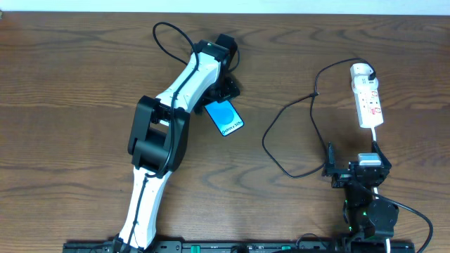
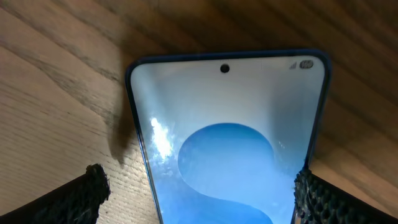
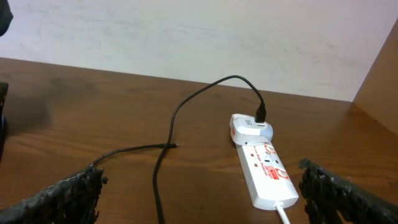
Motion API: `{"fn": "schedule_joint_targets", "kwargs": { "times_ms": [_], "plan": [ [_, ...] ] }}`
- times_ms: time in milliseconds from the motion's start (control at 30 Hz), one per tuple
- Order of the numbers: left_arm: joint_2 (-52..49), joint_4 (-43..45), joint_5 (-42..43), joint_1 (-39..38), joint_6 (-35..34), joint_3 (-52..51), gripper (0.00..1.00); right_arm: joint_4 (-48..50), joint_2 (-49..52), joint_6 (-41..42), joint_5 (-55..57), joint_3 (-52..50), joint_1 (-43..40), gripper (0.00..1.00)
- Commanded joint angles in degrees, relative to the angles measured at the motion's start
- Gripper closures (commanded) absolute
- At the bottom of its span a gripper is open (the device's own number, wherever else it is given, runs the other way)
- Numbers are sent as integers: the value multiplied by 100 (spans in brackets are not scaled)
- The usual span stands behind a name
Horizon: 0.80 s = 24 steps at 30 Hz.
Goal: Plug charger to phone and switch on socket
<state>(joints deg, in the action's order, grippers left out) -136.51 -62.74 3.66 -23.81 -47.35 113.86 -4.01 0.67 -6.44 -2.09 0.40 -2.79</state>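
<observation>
We log left arm (image 1: pixel 176 91) stretched across the desk (image 1: pixel 70 70), left fingers (image 2: pixel 74 199) spread astride the phone (image 2: pixel 227 124); right arm (image 1: pixel 365 176) folded, right fingers (image 3: pixel 56 199) spread, facing socket (image 3: pixel 264 168).

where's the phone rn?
Overhead view: the phone lies screen-up on the table near the centre, at the tip of the left gripper. Left wrist view shows it between the open jaws, far from the socket.

A dark wooden table (image 1: pixel 70 105) meets a plain pale wall (image 3: pixel 186 37).
</observation>
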Motion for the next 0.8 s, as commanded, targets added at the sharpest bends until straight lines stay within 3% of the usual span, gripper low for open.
{"fn": "schedule_joint_targets", "kwargs": {
  "times_ms": [0,767],
  "plan": [
    [-63,-35,479,57,31,-103,2,-22,-28,83,22,-9,-13,1],
    [90,358,461,-11,-306,-321,2,-22,-28,83,22,-9,-13,1]
  ]
}}
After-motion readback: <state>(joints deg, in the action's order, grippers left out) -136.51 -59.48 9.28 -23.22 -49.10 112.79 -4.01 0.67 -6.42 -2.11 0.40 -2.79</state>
